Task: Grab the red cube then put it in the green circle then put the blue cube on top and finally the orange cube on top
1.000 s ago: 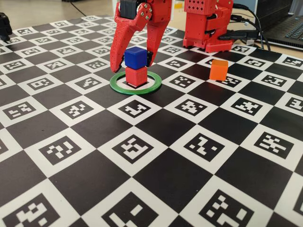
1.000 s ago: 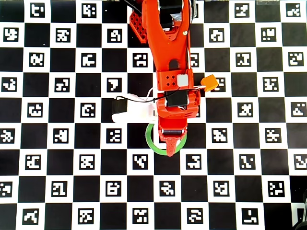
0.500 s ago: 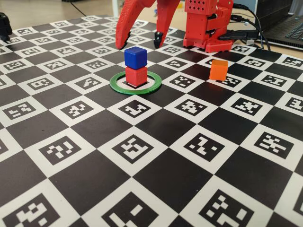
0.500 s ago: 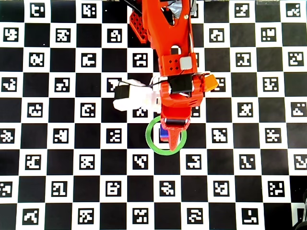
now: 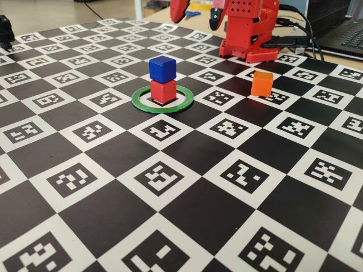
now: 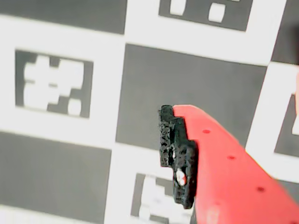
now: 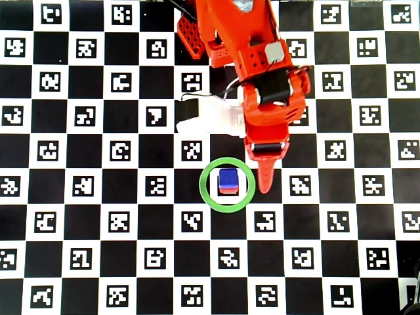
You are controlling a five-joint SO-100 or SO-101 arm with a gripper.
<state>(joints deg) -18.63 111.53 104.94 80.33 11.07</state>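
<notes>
The blue cube [image 5: 162, 68] sits squarely on top of the red cube [image 5: 163, 91], and this two-cube stack stands inside the green circle [image 5: 143, 103] on the table [image 5: 187, 198], which is covered in a black-and-white checkerboard of coded markers. In the overhead view the blue cube [image 7: 228, 178] hides nearly all of the red cube [image 7: 227, 190], of which only a thin red strip shows at the lower edge, and the green circle [image 7: 205, 197] rings the pair with clear space all round.

The orange cube [image 5: 262, 83] rests alone on the table, well apart from the stack, to its right in the fixed view. In the overhead view the arm covers that spot and the cube cannot be seen.

The pincer [image 5: 194, 12] hangs high above the table near the top edge of the fixed view, clear of both stack and orange cube. Its two tips stand apart with nothing between them, so it is open and empty. In the overhead view one red finger [image 7: 265, 178] points down the picture just right of the green circle. The wrist view shows a single red finger [image 6: 224, 168] with a black pad over the markers; the other finger is probably outside that view.

The red arm base [image 5: 248, 31] stands at the far side of the table, with cables [image 5: 298, 35] beside it.
</notes>
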